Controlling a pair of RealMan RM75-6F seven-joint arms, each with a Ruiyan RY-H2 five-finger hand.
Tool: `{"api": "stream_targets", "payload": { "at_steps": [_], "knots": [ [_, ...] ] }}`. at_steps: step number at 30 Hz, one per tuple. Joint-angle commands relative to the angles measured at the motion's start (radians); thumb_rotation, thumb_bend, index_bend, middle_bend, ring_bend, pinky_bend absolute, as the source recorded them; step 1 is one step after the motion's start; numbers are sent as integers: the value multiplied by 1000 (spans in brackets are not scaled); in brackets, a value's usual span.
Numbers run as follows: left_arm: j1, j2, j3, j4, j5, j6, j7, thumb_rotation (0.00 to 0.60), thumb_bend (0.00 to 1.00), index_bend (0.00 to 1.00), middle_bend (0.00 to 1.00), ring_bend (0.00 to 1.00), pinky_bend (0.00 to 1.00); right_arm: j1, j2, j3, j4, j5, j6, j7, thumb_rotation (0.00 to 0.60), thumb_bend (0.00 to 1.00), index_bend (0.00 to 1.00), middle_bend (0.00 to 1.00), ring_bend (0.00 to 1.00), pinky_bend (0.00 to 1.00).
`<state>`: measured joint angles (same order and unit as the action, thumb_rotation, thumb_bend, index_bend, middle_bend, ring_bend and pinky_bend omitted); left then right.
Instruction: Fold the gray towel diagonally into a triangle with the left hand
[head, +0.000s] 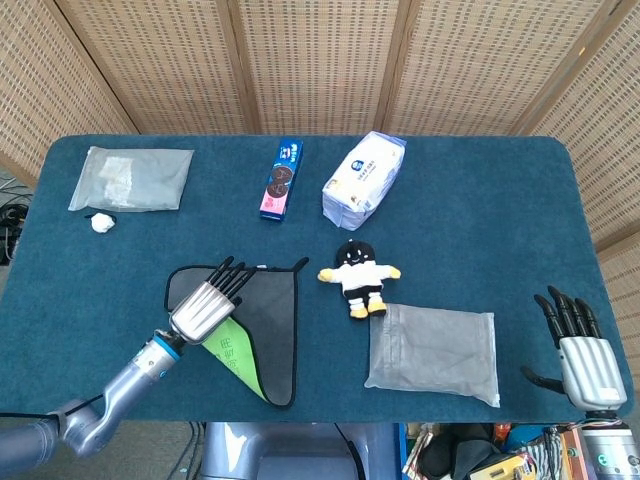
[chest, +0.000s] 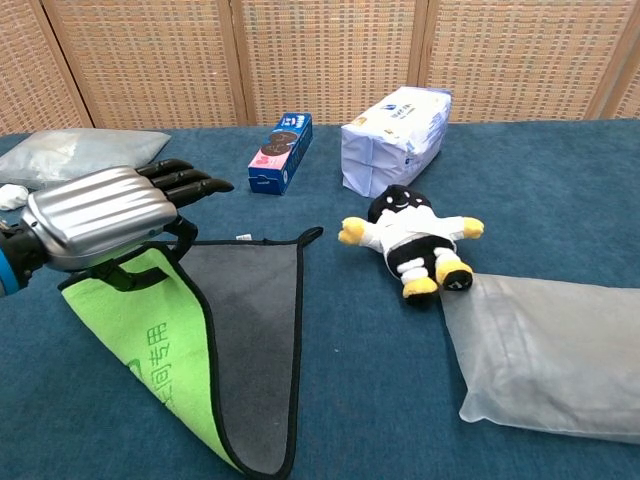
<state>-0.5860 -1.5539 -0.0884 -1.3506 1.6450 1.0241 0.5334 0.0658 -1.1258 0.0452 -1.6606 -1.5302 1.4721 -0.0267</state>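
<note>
The gray towel (head: 275, 318) (chest: 258, 318) with black trim lies at the front left of the blue table (head: 480, 220). My left hand (head: 206, 306) (chest: 101, 214) pinches its near left corner and holds it lifted above the cloth, so the bright green underside (head: 236, 351) (chest: 150, 335) with printed characters shows. The lifted flap slopes from my hand down to the front edge. Only the head view shows my right hand (head: 586, 366), at the table's front right corner, its fingers spread and holding nothing.
A black and white plush doll (head: 358, 276) (chest: 412, 233) lies right of the towel, with a clear pouch (head: 435, 352) (chest: 550, 350) beside it. A cookie box (head: 283, 180), a white tissue pack (head: 364, 178) and a clear bag (head: 132, 179) line the back.
</note>
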Motion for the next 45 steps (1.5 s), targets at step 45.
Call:
{"api": "stream_targets", "payload": {
  "at_steps": [45],
  "knots": [
    [-263,-206,-76,230,-181,-131,50,600,444,604,0,0,0,15,0,-1,19,18,-27,40,600,0,0,0,0,0]
  ]
}}
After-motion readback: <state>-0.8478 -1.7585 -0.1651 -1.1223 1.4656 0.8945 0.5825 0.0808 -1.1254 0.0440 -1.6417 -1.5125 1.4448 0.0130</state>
